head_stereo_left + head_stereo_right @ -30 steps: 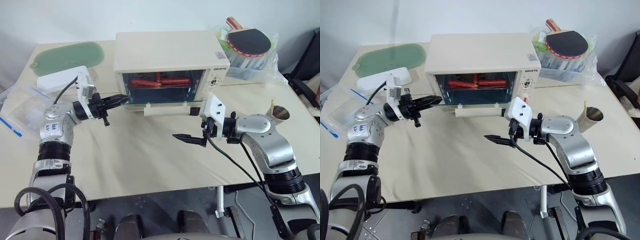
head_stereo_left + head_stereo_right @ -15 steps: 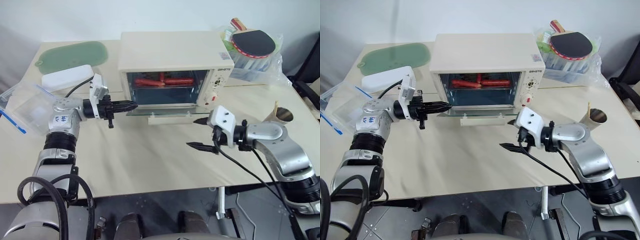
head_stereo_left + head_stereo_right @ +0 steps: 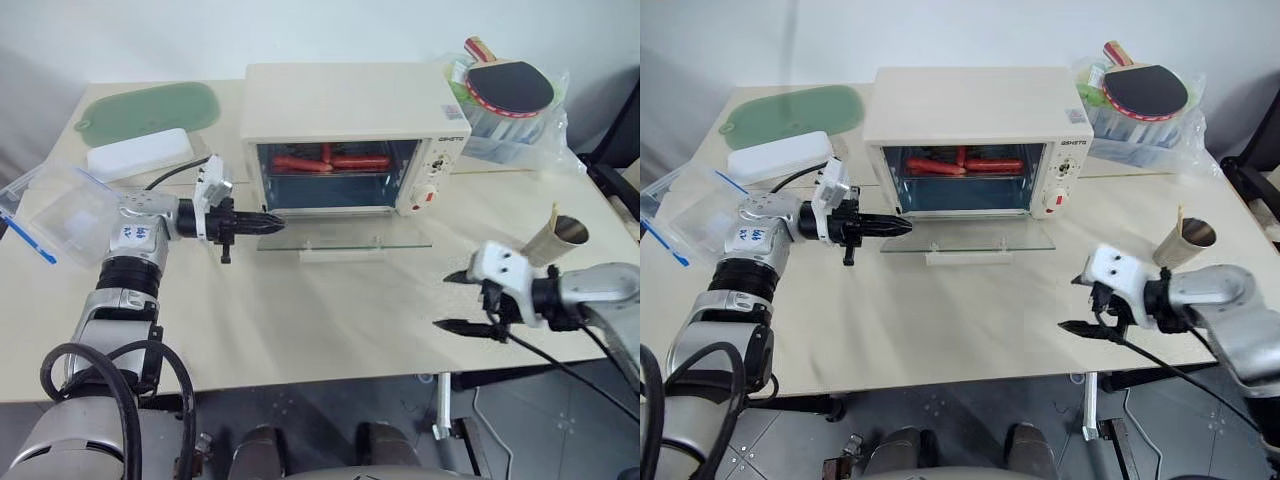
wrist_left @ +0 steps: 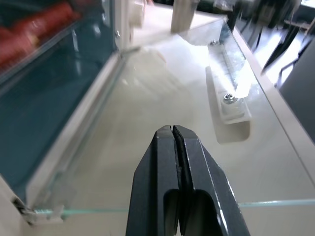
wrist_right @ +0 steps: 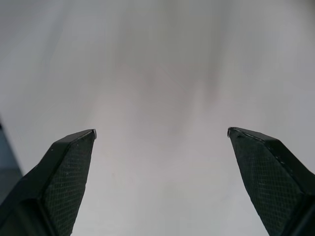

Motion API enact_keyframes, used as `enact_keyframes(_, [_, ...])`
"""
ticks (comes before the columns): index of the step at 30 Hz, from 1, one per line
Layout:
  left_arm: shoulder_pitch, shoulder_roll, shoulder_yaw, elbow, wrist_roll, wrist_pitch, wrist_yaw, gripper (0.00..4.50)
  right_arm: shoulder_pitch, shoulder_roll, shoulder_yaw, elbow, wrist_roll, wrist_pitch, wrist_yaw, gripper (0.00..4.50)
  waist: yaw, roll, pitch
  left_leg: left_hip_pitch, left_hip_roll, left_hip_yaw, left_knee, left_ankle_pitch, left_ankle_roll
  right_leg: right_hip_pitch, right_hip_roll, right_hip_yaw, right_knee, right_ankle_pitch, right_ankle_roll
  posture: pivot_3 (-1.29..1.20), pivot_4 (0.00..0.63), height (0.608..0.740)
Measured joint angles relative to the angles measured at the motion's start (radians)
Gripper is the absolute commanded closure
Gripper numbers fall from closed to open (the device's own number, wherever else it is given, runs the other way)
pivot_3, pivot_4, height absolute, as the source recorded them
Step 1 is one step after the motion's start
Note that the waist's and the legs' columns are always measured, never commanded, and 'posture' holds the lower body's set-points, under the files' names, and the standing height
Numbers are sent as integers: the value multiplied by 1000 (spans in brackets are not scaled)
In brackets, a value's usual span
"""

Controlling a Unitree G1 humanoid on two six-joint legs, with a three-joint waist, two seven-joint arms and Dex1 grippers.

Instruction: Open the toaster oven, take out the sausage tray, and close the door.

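Observation:
The cream toaster oven (image 3: 350, 105) stands at the table's middle back. Its glass door (image 3: 345, 236) is folded partly down, not yet flat, with the bar handle (image 3: 340, 254) at its front edge. Inside on a rack rests the sausage tray (image 3: 322, 167) with red sausages (image 3: 960, 163). My left gripper (image 3: 270, 222) is shut and empty, its tip over the door's left rear corner, near the hinge. In the left wrist view, its fingers (image 4: 174, 147) hang just above the glass. My right gripper (image 3: 1072, 305) is open and empty, low over the table's front right, well clear of the door.
A green mat (image 3: 145, 108), a white box (image 3: 138, 155) and a clear blue-clipped plastic box (image 3: 55, 210) lie at the left. A table tennis bat on a bagged container (image 3: 510, 85) sits at the back right. A paper cup (image 3: 560, 235) stands near my right arm.
The door has dropped further open, but not yet flat. My right gripper has let go of the handle and drawn back to the right. My left gripper has shifted slightly toward the door's left corner.

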Motion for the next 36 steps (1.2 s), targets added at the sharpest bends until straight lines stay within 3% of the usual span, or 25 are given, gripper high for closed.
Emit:
enact_keyframes(4, [0,1,-22,26,47,-25,15,4457,1,-27,-88,-50,60,25,9,0,3,-1,0,0,0,0,1,0,1,0,0,0,0,0,0,0,150,740])
enact_keyframes(8, [6,6,-69,38,111,-72,19,4457,-133,22,-30,-73,64,34,-64,0,1,-1,1,-1,0,0,2,0,1,0,0,0,1,0,0,0,150,740])
enact_keyframes(15, [12,-20,-82,39,133,-101,16,4457,-400,253,291,-28,-133,-29,-255,0,-5,-1,1,-2,1,0,2,0,1,-2,0,0,2,0,0,0,150,740])
enact_keyframes(20, [52,-23,-50,13,110,-111,35,4457,-555,417,475,137,-316,-79,-367,0,-8,-1,1,-2,1,0,3,0,1,-3,0,0,5,0,0,0,150,740])
enact_keyframes(27, [253,-67,98,-233,-68,-47,103,4457,-711,559,593,470,-565,-201,-515,0,-31,-1,1,-4,1,0,3,0,0,-10,-2,0,15,0,0,0,150,740])
enact_keyframes(33, [437,-119,221,-498,-200,-2,265,4457,-774,646,650,672,-699,-303,-572,0,-67,-1,1,-3,1,0,1,0,0,-11,-2,0,17,0,0,0,150,740])
enact_keyframes(36, [540,-141,253,-613,-238,39,359,3649,-784,672,662,724,-748,-337,-581,0,-84,-1,1,-3,1,-1,1,0,0,-11,-2,0,17,0,0,0,150,740])
